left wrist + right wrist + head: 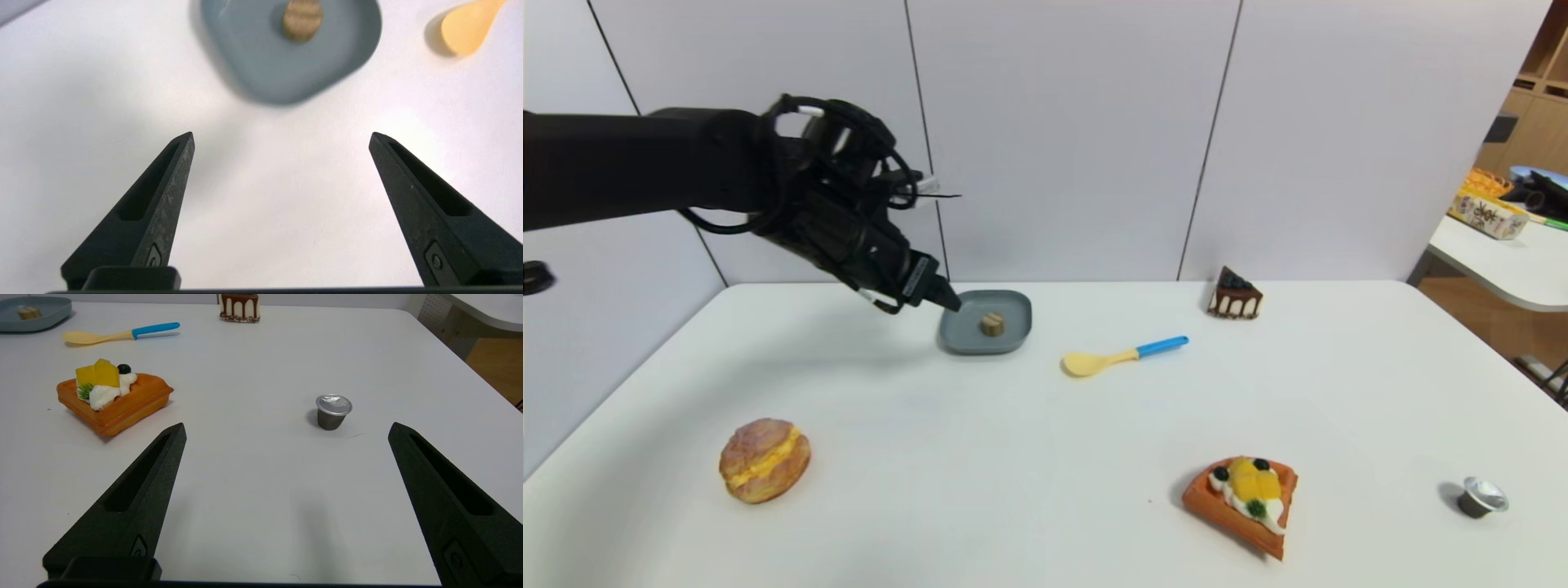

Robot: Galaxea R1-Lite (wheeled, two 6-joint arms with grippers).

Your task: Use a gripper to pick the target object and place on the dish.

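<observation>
On white table (pixel 1029 457), panelled wall (pixel 1054 122) behind

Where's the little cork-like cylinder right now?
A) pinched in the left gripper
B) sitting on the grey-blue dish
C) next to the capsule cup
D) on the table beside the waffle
B: the target object rests inside the dish, while the left gripper is open, empty and clear of it.

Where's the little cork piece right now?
In the head view, the cork sits on the grey-blue dish at the table's far left-centre, just beyond the open left gripper.
</observation>
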